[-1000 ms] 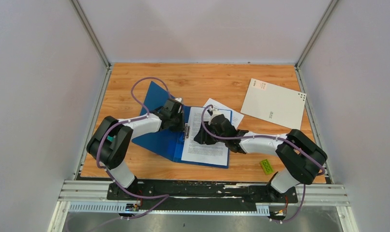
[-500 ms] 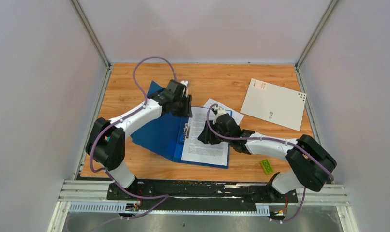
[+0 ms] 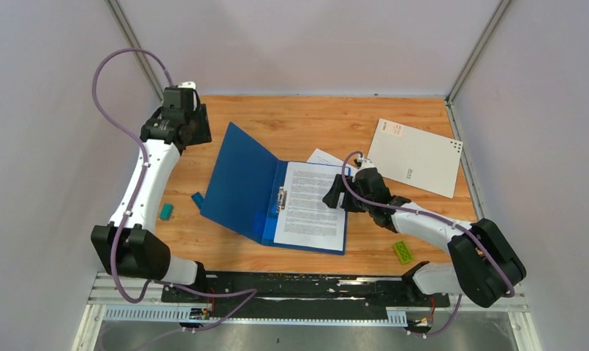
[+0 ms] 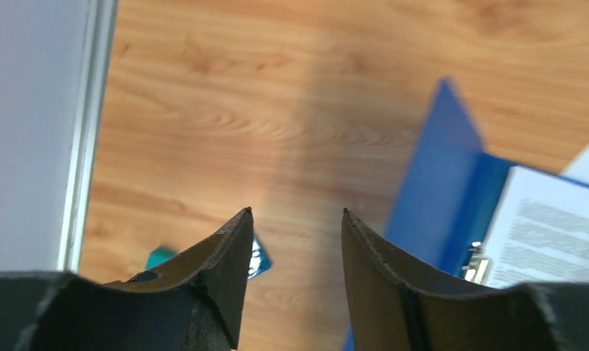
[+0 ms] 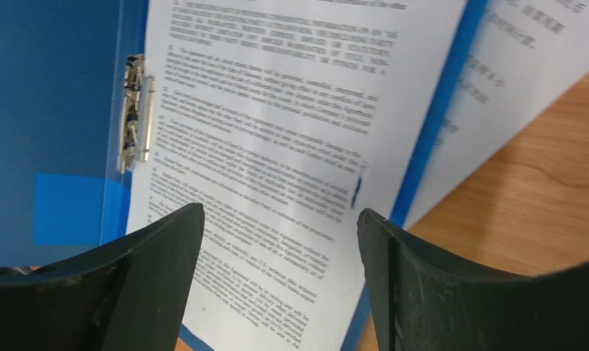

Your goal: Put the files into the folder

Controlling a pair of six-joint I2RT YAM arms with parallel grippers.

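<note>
A: Location of the papers?

B: Found sheet 1 (image 3: 311,207) flat in the open blue folder (image 3: 240,179), right of its clip (image 3: 281,199). Found sheet 2 (image 3: 327,156) poking out from under the folder's far right corner, on the desk (image 3: 306,121).

A: Claws?

B: Left claw (image 4: 295,219) apart, empty, above the desk's far left corner. Right claw (image 5: 280,216) apart, empty, over sheet 1.

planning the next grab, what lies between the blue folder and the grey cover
The second printed sheet, poking out past the folder, then bare table; top view shows it.
</note>
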